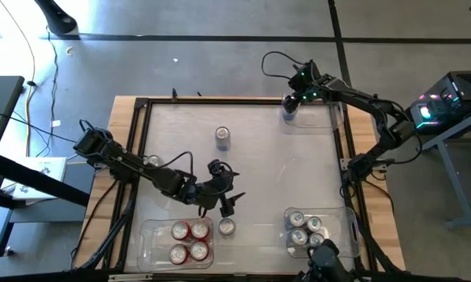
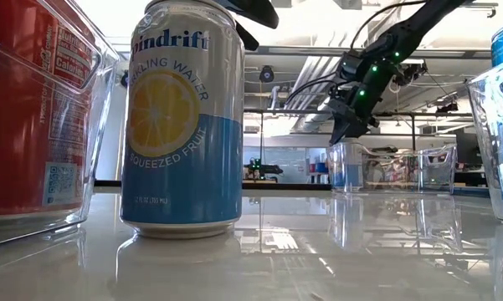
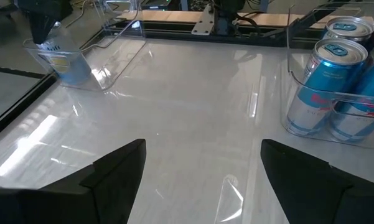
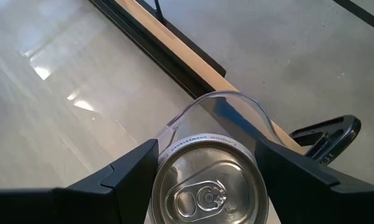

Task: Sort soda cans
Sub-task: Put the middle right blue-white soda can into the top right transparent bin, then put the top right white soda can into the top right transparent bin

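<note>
Directly between the spread right gripper (image 4: 205, 163) fingers sits a soda can (image 4: 206, 186), ungrasped.

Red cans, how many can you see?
4, all packed together in the clear bin at the table's near left. No other red ones show from above.

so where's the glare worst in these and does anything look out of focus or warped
Low view: bright ceiling lights wash out the top, the table mirrors them, and the near lemon can looms large. Left wrist view: white streaks of glare on the tabletop; the blue cans stay crisp. Right wrist view: small glare patches, the can top sharp. High view: washed-out glare on the floor at upper left, faint sheen on the table.
</note>
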